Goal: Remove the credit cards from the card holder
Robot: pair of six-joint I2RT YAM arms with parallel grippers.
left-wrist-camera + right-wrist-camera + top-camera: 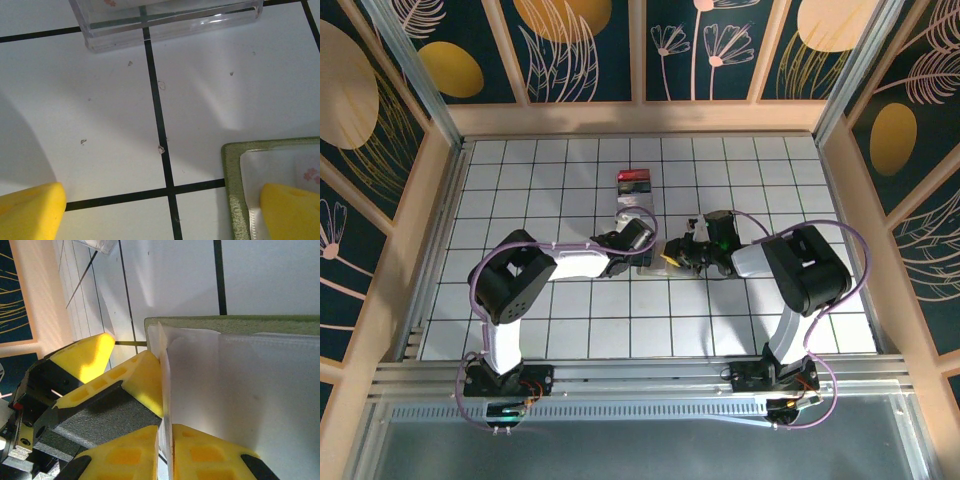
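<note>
Right gripper (167, 436) pinched tight on card holder (250, 385), pale inner flap between its fingers. Left gripper (160, 212) gaped wide, clear box (170, 27) ahead of it.

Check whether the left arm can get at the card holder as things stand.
Probably yes: the left tool is open, with one finger over the holder at its green corner. The right tool pinches its pale inner sleeve from the other side.

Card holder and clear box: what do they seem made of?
Card holder: olive rim looks grainy and matte, perhaps faux leather or textured plastic; inner sleeves look like soft translucent plastic. Clear box: rigid glossy transparent plastic, likely acrylic, judging by see-through walls.
</note>
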